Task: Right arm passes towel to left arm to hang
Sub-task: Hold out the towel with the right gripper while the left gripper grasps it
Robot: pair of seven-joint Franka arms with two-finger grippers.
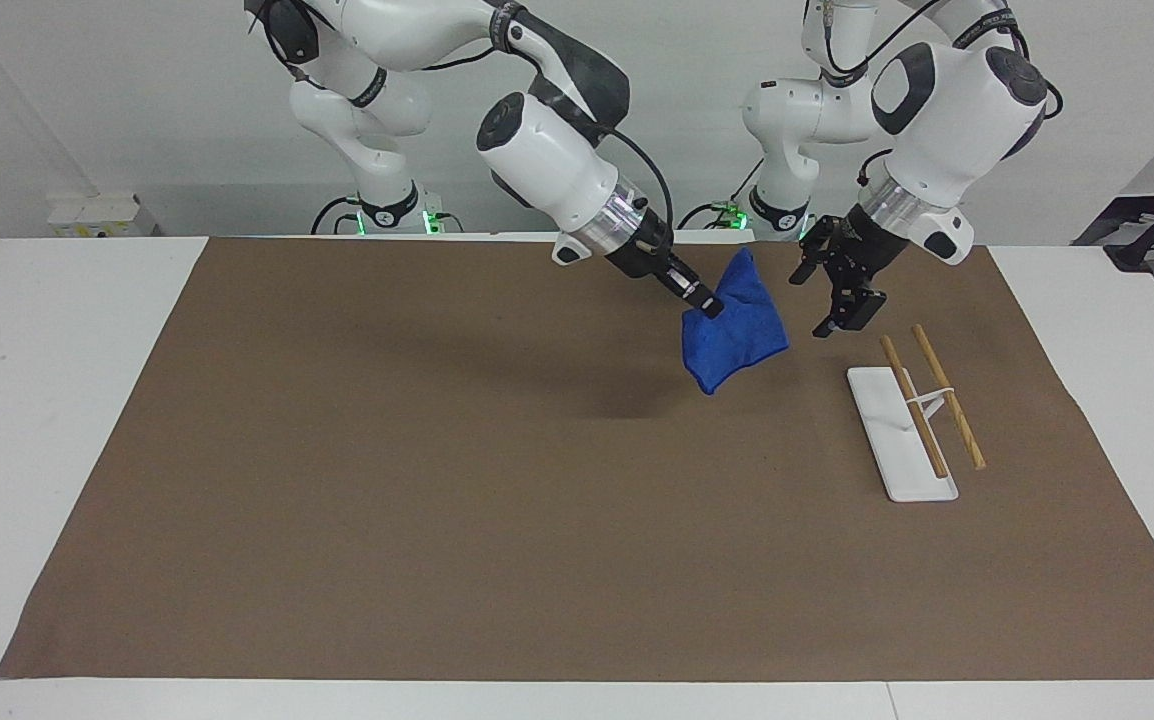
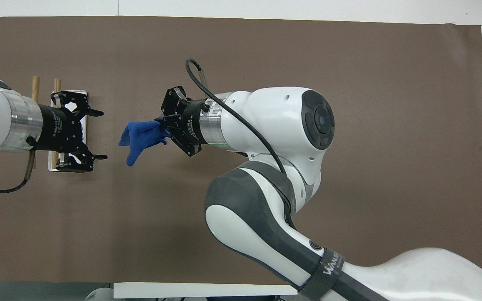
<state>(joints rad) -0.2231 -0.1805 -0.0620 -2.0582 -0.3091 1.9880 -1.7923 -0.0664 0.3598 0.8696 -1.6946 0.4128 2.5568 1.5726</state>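
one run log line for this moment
phase: handover approach | right gripper: shut on towel, in air | left gripper: open, beside towel, apart | rack: bare

At mid-frame you saw the right gripper [image 2: 161, 127] clamped on the towel [image 2: 140, 136], which drooped toward the frame's left above the brown mat [image 2: 266, 46]. At the left edge the left gripper [image 2: 97, 134] pointed at the towel with its fingers spread, a small gap between them. It covered most of the white rack [image 2: 83, 93] and its two wooden rods [image 2: 35, 85].
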